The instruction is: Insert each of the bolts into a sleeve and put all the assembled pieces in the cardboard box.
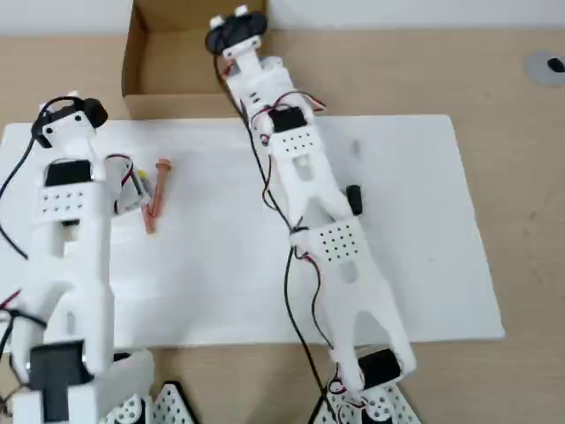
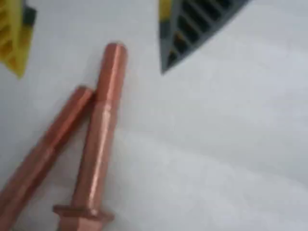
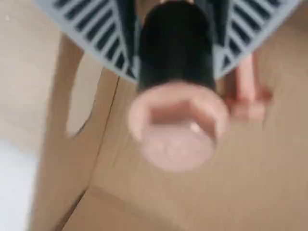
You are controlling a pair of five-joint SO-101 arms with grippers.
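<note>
Two copper bolts point(image 2: 98, 144) lie side by side on the white mat point(image 1: 406, 230), one with its hex head showing; in the high view the bolts point(image 1: 157, 193) sit left of centre. My left gripper point(image 2: 91, 67) hovers open just over their tips, its fingers point(image 2: 192, 29) apart and holding nothing. My right gripper point(image 3: 175, 43) is shut on a black sleeve point(image 3: 175, 48) with a bolt head point(image 3: 177, 125) sticking out of it. It hangs inside the cardboard box point(image 1: 168, 62). Another copper bolt point(image 3: 245, 91) lies on the box floor behind.
The box stands at the mat's far edge, its near wall point(image 3: 72, 144) beside the held piece. A small black piece point(image 1: 353, 200) lies next to the right arm on the mat. A grey disc point(image 1: 546, 67) sits at the table's far right.
</note>
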